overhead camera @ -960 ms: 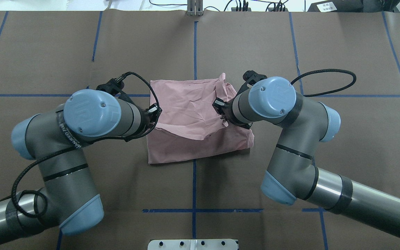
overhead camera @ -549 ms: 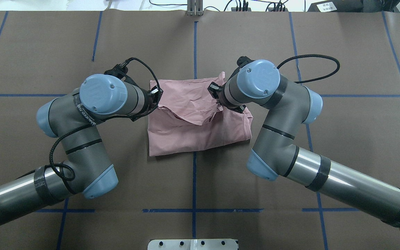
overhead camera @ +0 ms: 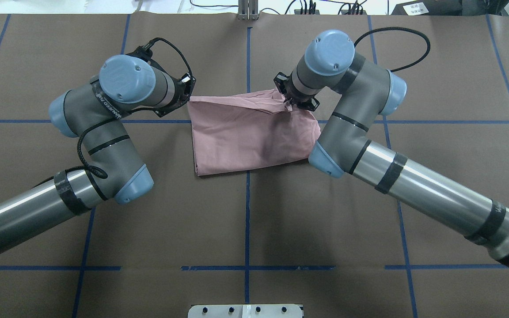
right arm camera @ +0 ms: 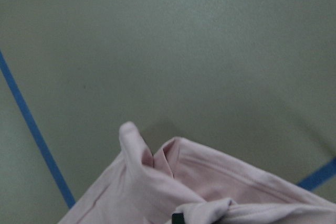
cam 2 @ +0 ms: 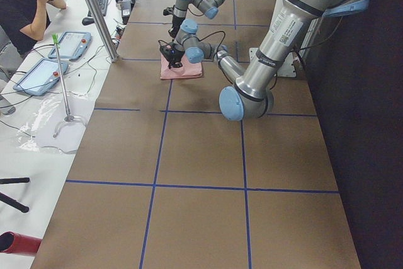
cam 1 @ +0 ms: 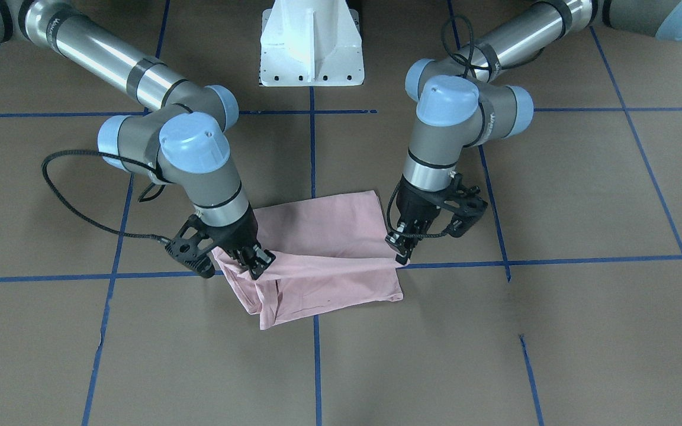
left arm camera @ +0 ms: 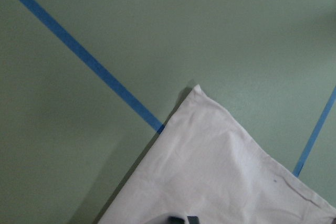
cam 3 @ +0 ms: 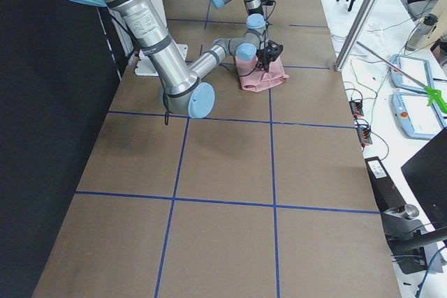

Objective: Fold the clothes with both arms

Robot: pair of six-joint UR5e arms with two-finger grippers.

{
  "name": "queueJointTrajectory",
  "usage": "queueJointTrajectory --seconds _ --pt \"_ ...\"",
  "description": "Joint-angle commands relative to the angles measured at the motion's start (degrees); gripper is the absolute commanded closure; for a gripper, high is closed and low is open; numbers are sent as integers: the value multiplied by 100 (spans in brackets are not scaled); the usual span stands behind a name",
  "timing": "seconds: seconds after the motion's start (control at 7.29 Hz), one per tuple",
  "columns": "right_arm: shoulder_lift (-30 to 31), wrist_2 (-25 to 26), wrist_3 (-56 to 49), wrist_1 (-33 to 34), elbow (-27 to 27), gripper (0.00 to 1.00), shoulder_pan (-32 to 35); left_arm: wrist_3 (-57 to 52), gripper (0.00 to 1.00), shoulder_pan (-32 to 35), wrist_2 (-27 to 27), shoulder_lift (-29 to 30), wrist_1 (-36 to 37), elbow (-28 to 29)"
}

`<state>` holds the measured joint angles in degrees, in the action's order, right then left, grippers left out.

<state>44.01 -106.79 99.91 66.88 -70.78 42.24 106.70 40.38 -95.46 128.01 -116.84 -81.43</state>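
Right gripper first: its jaws are pinched tight on a bunched fold of the pale pink T-shirt, and from overhead that grip sits at the shirt's 1 o'clock corner. Over to the left gripper: its jaws are closed thin on the shirt's 10 o'clock corner, and its wrist camera shows flat cloth running under the fingertips. Between the two grips we see the far edge pulled into a line, with creases fanning from the right one. The rest of the shirt lies doubled on the brown table, straddling the centre blue tape line. For writing, we spot white lettering on a black band round the left arm; it is too small to read.
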Motion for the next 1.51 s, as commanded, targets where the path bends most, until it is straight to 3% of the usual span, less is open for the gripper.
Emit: queueJointTrajectory --seconds 0.0,0.41,0.55,0.82,1.1,1.37 --pt "-559 -131 -347 -105 942 0 407 -676 0 338 1 75 -664 706" --pt "-525 -140 -576 -96 1031 0 680 -703 0 348 -51 84 -674 681" --pt "-482 -279 -1030 -44 1014 0 872 -981 0 426 -530 58 -657 655" --pt "-10 -980 -2161 18 717 0 1617 -2059 0 969 -1130 -588 -577 -210" --pt "972 -1676 -4337 769 -211 0 2426 -4207 0 2021 -1789 -1066 330 -959" --pt "2141 -1704 -6499 2312 -1834 0 2920 -6300 0 2892 -2141 -1600 1414 -1663"
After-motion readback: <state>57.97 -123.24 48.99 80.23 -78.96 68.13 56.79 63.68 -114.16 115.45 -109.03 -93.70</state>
